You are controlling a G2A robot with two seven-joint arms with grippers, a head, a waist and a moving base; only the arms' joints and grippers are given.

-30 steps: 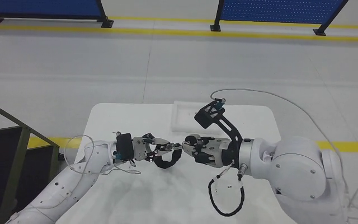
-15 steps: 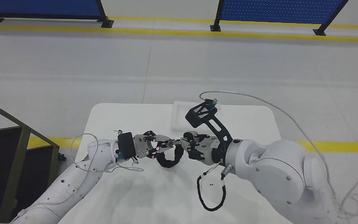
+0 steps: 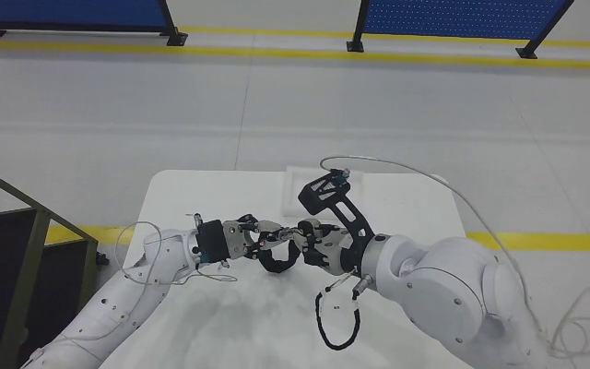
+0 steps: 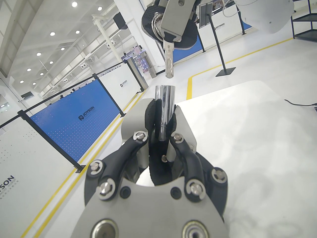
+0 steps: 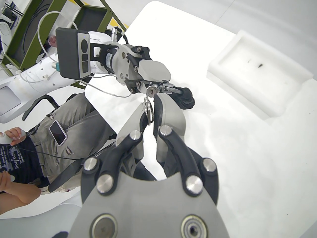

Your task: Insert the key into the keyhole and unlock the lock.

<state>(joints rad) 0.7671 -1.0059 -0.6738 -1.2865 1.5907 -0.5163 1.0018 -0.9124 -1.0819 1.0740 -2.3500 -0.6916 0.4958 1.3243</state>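
The left gripper (image 4: 163,108) is clamping the lock (image 4: 165,95) by its chrome barrel, holding it up over the table (image 4: 247,137) with the keyhole (image 5: 151,91) facing the other arm. The right gripper (image 5: 151,101) is pinching the key (image 4: 169,61) by its head, blade pointing at the barrel's end — the tip is hovering just short of it, not yet touching. So the step in hand is looking like the insertion itself, and it's a fine one. The blade is sitting a little off the barrel's axis and slightly tilted, so the right arm is going to need squaring up first: blade in line with the slot, then feeding straight in, slowly, no sideways push. The key ring (image 5: 147,111) is dangling beside the fingers and may be catching on the barrel if the approach is rushed. The left arm's part is gripping hard — any slip there and the barrel is twisting away when the turn comes. The lock's black loop (image 3: 277,265) is hanging off the barrel, clear of the key.
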